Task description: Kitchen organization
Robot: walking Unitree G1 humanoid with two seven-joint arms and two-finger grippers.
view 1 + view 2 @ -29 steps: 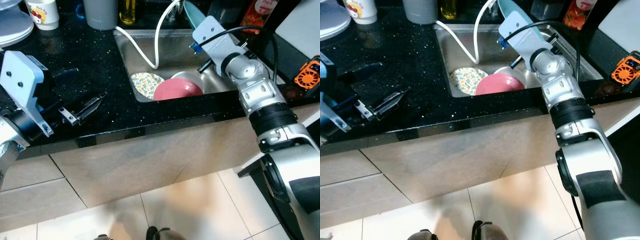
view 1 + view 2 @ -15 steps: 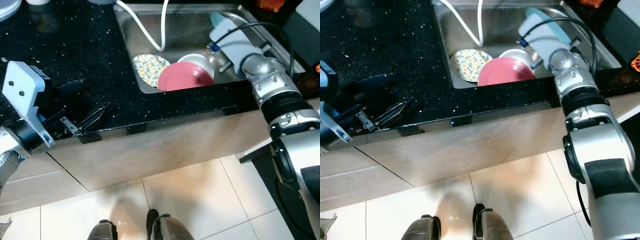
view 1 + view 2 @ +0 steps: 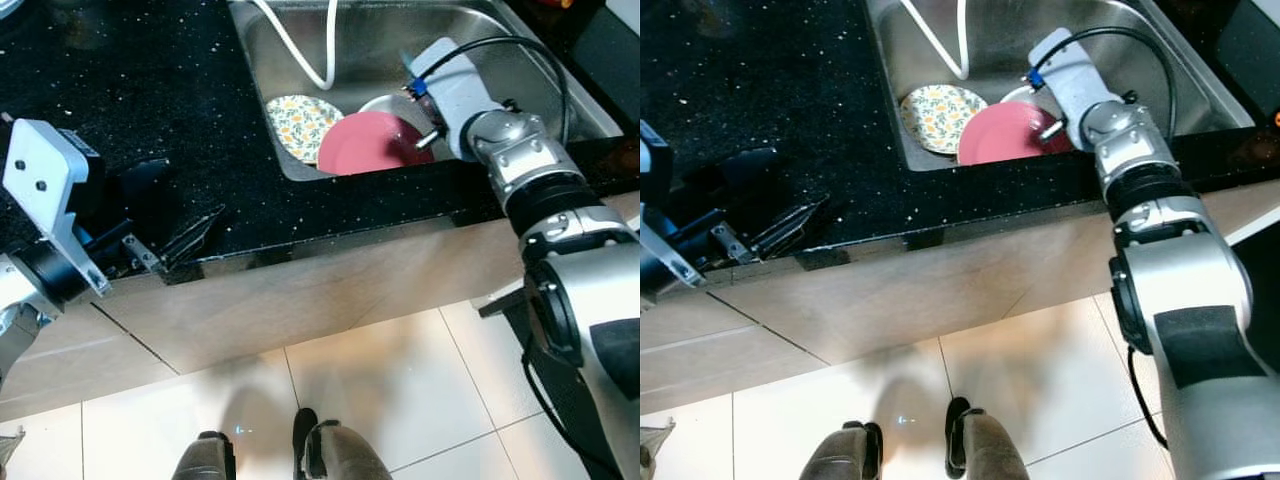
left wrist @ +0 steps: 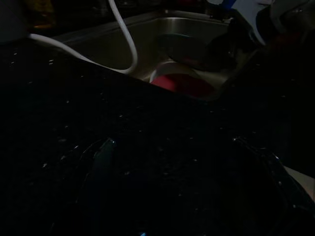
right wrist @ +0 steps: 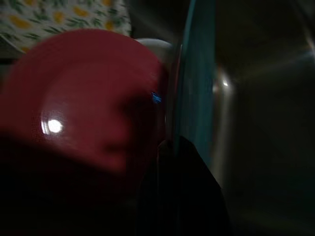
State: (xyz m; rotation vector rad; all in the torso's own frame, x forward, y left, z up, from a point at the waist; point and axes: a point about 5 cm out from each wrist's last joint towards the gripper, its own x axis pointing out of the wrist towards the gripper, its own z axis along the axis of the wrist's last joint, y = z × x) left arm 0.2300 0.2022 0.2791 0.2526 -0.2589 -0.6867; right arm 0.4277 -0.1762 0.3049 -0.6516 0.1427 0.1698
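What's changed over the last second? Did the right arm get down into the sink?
Yes. The right gripper has come down from above the sink's far side to the pink plate, a teal plate edge-on beside it. The camera tilted down too. The floral plate and white hose stayed put, and the left gripper came lower over the black counter.

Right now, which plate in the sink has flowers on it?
The flowered plate is the one at the sink's left end, pale with yellow flowers and green leaves. The pink plate beside it is plain, and so is the teal one.
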